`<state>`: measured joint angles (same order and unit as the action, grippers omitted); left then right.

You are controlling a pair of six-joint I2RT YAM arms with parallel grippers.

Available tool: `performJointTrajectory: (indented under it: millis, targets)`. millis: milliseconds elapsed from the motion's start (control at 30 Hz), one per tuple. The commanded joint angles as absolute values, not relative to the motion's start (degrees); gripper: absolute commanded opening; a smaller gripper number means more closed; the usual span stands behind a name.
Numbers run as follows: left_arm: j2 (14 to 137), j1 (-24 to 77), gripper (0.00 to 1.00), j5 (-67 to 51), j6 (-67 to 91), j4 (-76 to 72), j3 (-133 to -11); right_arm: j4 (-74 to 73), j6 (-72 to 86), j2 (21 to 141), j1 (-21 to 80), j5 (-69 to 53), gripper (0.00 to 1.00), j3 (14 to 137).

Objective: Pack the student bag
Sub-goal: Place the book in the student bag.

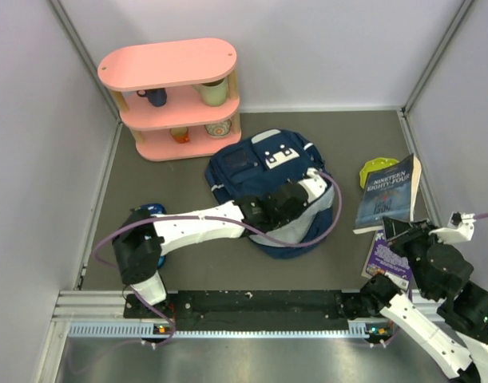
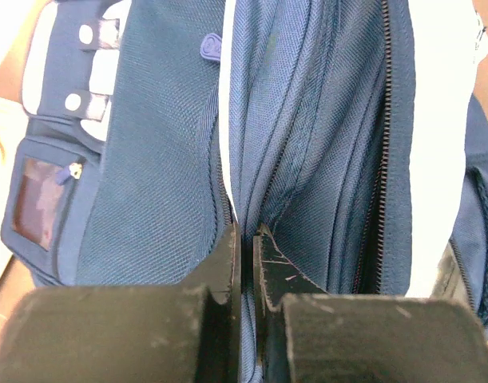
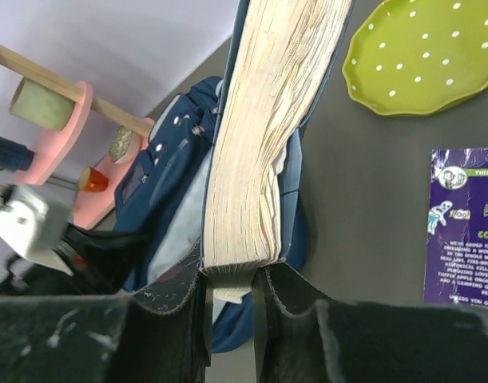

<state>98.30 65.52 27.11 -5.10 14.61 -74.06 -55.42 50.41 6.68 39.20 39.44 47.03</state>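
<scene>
Student bag fabric pinched, book gripped

The blue paperback carries the title "Nineteen Eighty-Four" on its cover, while the purple booklet's print seems largely illegible.

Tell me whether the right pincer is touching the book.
Touching. The right wrist view shows the right pincer with a finger pressed against each cover of the book, clamping it.
</scene>
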Motion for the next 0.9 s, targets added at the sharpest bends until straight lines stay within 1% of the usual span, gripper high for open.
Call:
performJointTrajectory:
  millis: [0,67,233,300,333,533,567,633,767,800,867]
  targets:
    - [90.9,62.8,0.0,25.2,-5.5,12.3,-80.3,-52.0,53.8,2.5,38.9,37.8,0.0,50.1]
    - [89.3,61.0,0.0,24.1,-3.7,13.3,-81.0,-52.5,54.8,1.2,38.9,35.8,0.0,49.8]
    - [85.7,54.7,0.0,15.4,2.3,14.6,-81.7,-53.3,59.7,0.8,40.3,29.5,0.0,48.4]
    - [84.9,53.9,0.0,13.8,3.1,13.7,-81.2,-52.5,61.1,0.8,40.7,27.0,0.0,46.8]
    - [84.4,53.6,0.0,13.5,3.2,13.0,-80.7,-49.6,61.1,0.8,41.1,23.5,0.0,46.0]
    - [84.6,53.4,0.0,12.3,5.6,12.1,-81.8,-40.7,67.3,0.8,41.1,14.0,0.0,37.5]
    - [84.6,53.4,0.0,12.1,6.0,12.2,-82.0,-36.9,67.6,0.8,41.1,12.9,0.0,35.2]
    - [84.5,53.3,0.0,11.6,6.6,12.0,-82.2,-34.7,69.9,0.8,41.1,11.7,0.0,33.3]
    - [83.3,53.4,0.0,9.5,7.0,11.4,-82.1,-25.9,72.1,1.4,41.1,8.4,0.0,27.1]
    - [83.0,53.4,0.0,9.1,7.0,11.3,-82.2,-20.2,72.8,1.8,41.2,6.6,0.0,25.7]
    - [82.6,53.3,0.0,8.2,7.0,11.2,-82.2,-13.5,73.7,3.6,41.1,4.8,0.0,21.0]
